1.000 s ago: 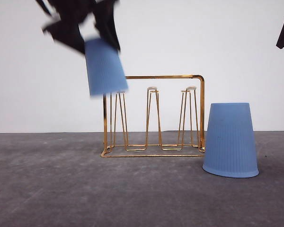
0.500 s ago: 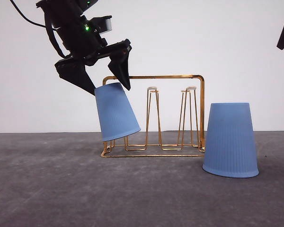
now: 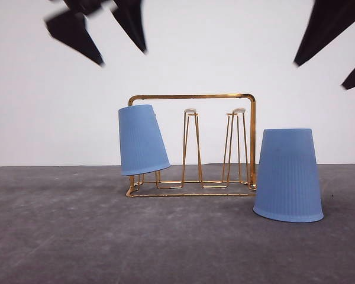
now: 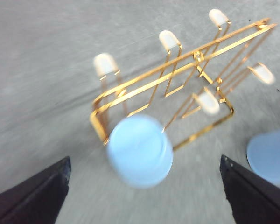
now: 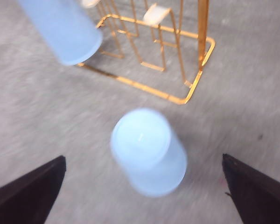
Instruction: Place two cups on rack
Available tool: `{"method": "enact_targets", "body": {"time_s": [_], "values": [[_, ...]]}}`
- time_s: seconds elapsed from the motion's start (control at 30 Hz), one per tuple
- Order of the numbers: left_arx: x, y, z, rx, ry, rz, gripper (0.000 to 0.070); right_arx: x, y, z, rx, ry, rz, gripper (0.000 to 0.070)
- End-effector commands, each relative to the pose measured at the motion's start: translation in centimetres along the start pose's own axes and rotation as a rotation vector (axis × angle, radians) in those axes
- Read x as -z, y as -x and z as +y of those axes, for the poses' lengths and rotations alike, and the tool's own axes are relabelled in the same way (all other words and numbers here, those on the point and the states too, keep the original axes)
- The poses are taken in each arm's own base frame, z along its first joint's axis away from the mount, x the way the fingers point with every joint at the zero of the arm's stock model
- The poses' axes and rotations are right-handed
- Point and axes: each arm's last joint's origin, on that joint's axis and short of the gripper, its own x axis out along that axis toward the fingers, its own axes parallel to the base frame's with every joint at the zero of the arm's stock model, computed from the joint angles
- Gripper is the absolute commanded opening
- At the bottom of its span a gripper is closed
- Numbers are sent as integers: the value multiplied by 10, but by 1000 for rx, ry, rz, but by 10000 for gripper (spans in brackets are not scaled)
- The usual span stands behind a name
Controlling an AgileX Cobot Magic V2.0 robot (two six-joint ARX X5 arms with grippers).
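We see one cup (image 3: 142,140) hung tilted on the rack (image 3: 192,145) at its nine-o'clock end; the other cup (image 3: 288,175) stands inverted on the counter (image 3: 77,236) at three o'clock. Both sets of fingers — left gripper (image 3: 112,38), right gripper (image 3: 337,62) — are apart. A knock could unseat the tilted cup.

Both hands (image 3: 106,35) (image 3: 337,41) blurred, cut off above.

grey table (image 3: 59,236) with rack (image 3: 192,189), inverted cup (image 3: 287,175)

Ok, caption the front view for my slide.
One ribbed light blue cup hangs tilted on the gold wire rack; its twin stands inverted beside it, both grippers open above.
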Motion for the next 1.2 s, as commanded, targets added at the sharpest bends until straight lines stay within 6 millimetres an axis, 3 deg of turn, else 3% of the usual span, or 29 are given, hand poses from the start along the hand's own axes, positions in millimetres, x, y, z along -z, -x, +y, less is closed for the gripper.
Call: {"method": "enact_targets", "body": {"time_s": [0.0, 0.17, 0.37, 0.53, 0.63, 0.67, 0.77, 0.83, 0.97, 1.17], "values": [[0, 9, 3, -13, -18, 10, 595, -5, -11, 0, 3, -1, 2, 700], [17, 32, 24, -92, 31, 38, 583, -7, -43, -2, -10, -2, 33, 700], [63, 40, 51, -178, 160, 85, 584, -1, -78, -6, 13, -11, 109, 700], [103, 40, 54, -199, 235, 128, 584, 8, -102, -10, 15, -22, 183, 700], [114, 41, 52, -198, 248, 146, 584, 12, -109, -12, 17, -33, 210, 696], [116, 42, 51, -197, 251, 151, 584, 12, -110, -12, 19, -37, 215, 681], [115, 45, 50, -197, 253, 138, 584, 12, -111, -12, 18, -38, 212, 427], [114, 45, 50, -196, 254, 127, 584, 11, -111, -11, 14, -36, 206, 364], [114, 45, 50, -189, 254, 125, 584, 0, -104, -9, -2, -25, 189, 355], [113, 45, 50, -190, 253, 117, 584, -52, -60, 6, -19, 39, 52, 355]]}}
